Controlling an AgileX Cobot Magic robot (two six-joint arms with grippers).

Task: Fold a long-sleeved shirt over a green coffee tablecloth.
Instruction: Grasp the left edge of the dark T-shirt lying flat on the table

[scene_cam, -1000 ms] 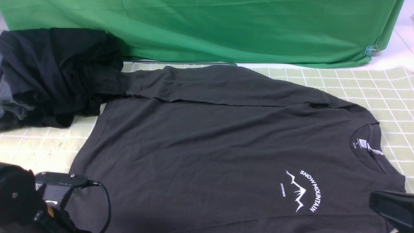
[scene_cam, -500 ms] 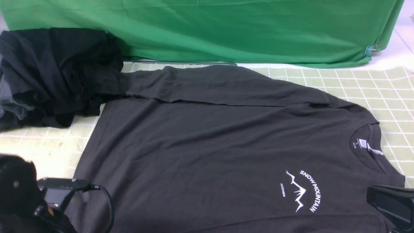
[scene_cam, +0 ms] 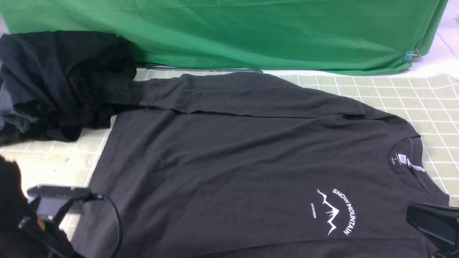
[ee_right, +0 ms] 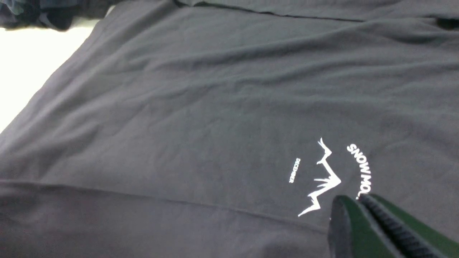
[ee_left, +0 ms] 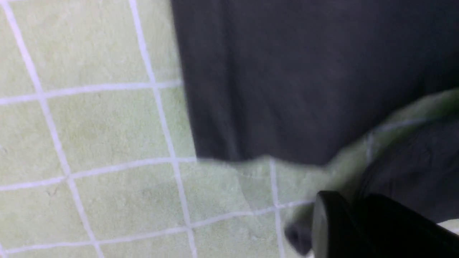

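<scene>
The long-sleeved shirt lies flat, print up, on the green coffee tablecloth, with one sleeve folded across its far side. My left arm is at the near left by the shirt's hem edge. In the left wrist view both black fingertips show, blurred, beside the shirt and a raised ridge of tablecloth. Whether the left gripper pinches cloth is unclear. My right gripper is shut and empty, hovering well above the shirt by the white print. It is also at the near right in the front view.
A heap of blacker garments sits at the far left, touching the folded sleeve's end. A vivid plain green cloth hangs along the back, held by a clip. The white table shows at the far right.
My left arm has shifted to the left and its wrist has risen a little. The right gripper crept slightly up, then held. The shirt's hem edge by my left arm has shifted a little to the right.
</scene>
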